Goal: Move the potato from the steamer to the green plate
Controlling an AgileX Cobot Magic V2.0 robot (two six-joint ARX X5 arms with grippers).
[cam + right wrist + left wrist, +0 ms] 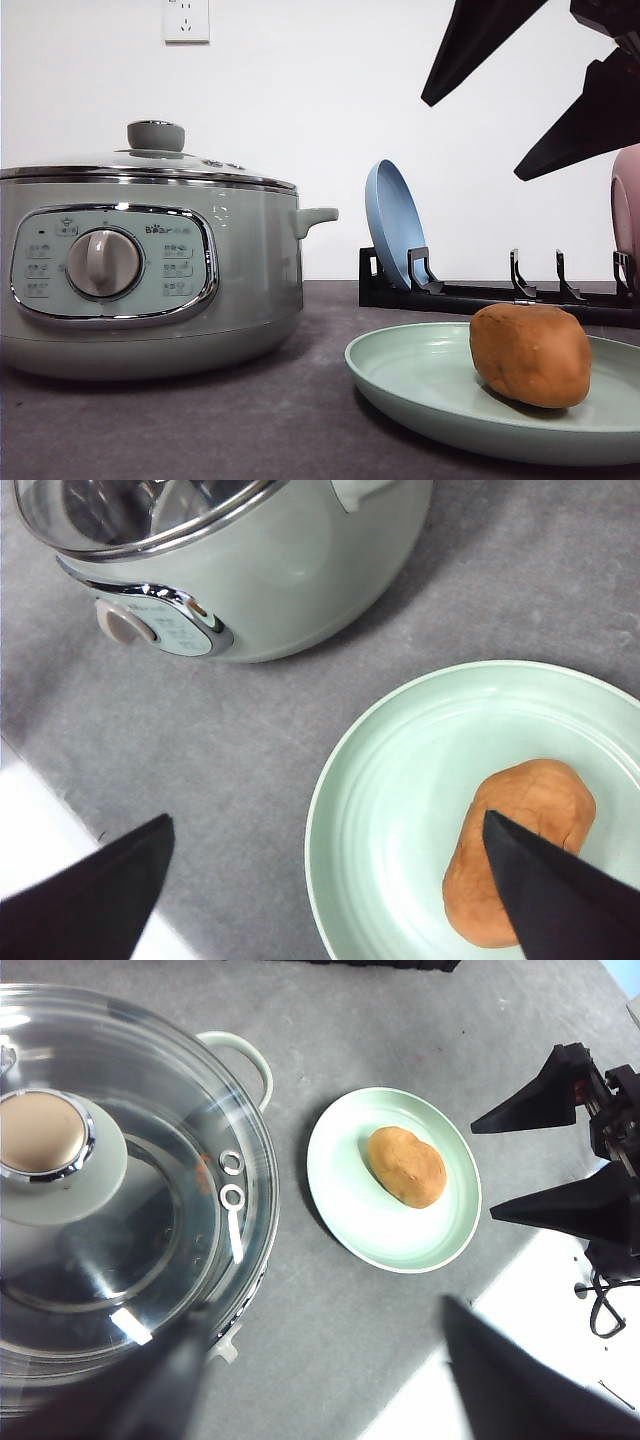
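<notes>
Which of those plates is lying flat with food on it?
The green plate, flat on the table with the potato on it. The blue plate and pink plate stand in the rack.

The steamer (pixel 240 270) has a glossy body, chrome trim and a clear glass lid (pixel 110 1200). The potato (pixel 530 355) looks matt, the bench (pixel 200 425) grey and slightly rough.

Three plates (pixel 420 385), one potato (pixel 530 354), one steamer (pixel 150 270).
</notes>
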